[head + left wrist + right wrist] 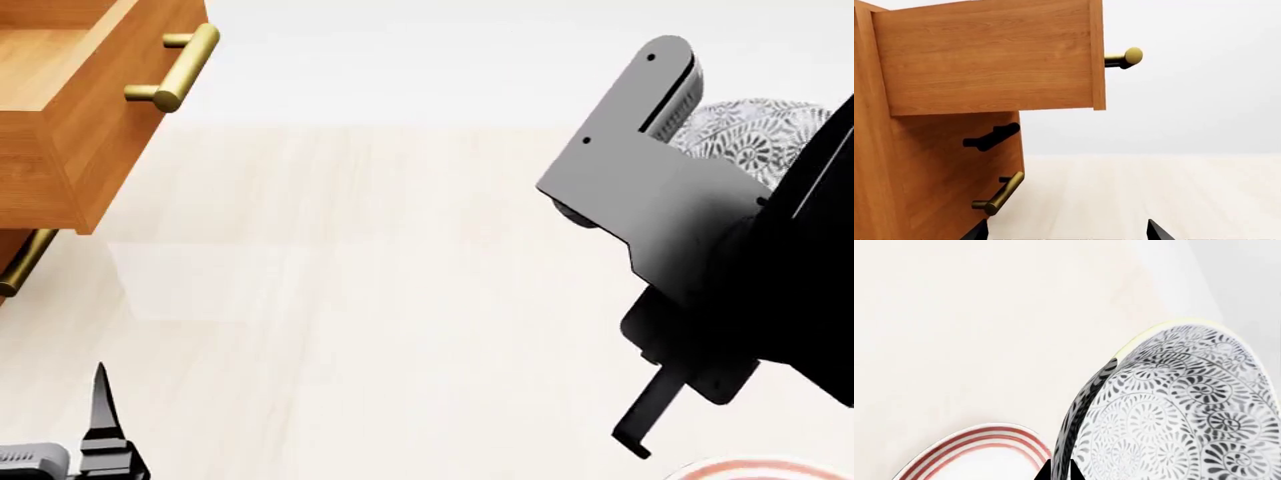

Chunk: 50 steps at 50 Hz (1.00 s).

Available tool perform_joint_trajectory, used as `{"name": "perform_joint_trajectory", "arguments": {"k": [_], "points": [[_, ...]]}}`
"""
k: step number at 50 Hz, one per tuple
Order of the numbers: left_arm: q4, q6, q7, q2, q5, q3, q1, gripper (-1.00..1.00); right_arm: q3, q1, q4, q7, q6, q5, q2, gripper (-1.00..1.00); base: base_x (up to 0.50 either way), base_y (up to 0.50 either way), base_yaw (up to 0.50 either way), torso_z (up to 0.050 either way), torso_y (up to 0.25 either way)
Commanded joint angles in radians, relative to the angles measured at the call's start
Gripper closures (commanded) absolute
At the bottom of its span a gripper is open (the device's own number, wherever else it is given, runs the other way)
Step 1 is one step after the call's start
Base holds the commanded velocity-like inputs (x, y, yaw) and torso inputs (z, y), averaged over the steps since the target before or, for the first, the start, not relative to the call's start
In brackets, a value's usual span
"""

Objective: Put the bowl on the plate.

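Over on the left there's a wooden cabinet (54,130) with its top drawer (987,57) pulled out, brass bar handle (174,68) sticking forward, and another brass handle (997,195) plus a dark one (991,136) lower down. The left gripper (100,420) sits low near the bottom corner of the head view, nothing between its dark tips, which stand well apart in its wrist view, so it looks wide open. The middle is just bare pale floor (374,300). Then on the right, the right gripper (1059,471) has the bowl (1174,415) up in the air, tilted, with the jaws pinched over its rim, one tip on the patterned inside. The plate (981,452) lies below and beside the bowl on the floor, only a red-ringed edge showing, not touching the bowl.
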Motion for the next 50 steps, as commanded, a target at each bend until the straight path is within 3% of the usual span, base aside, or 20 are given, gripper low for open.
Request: {"name": "perform_joint_trajectory", "arguments": {"k": [1, 19, 50], "points": [[0.001, -0.004, -0.003, -0.002, -0.002, 0.004, 0.0, -1.0, -0.03, 0.056, -0.056, 0.136, 0.004, 0.134, 0.105, 1.0, 0.0, 0.0, 0.0, 0.0, 0.0], [-0.02, 0.01, 0.0, 0.001, 0.0, 0.014, -0.01, -1.0, -0.108, 0.101, -0.13, 0.352, -0.033, 0.386, 0.238, 1.0, 0.0, 0.0, 0.0, 0.0, 0.001], [-0.011, -0.003, -0.005, -0.008, -0.007, 0.023, -0.016, -1.0, -0.14, 0.004, -0.352, 0.405, -0.182, 0.423, 0.469, 1.0, 0.0, 0.0, 0.0, 0.0, 0.0]]}}
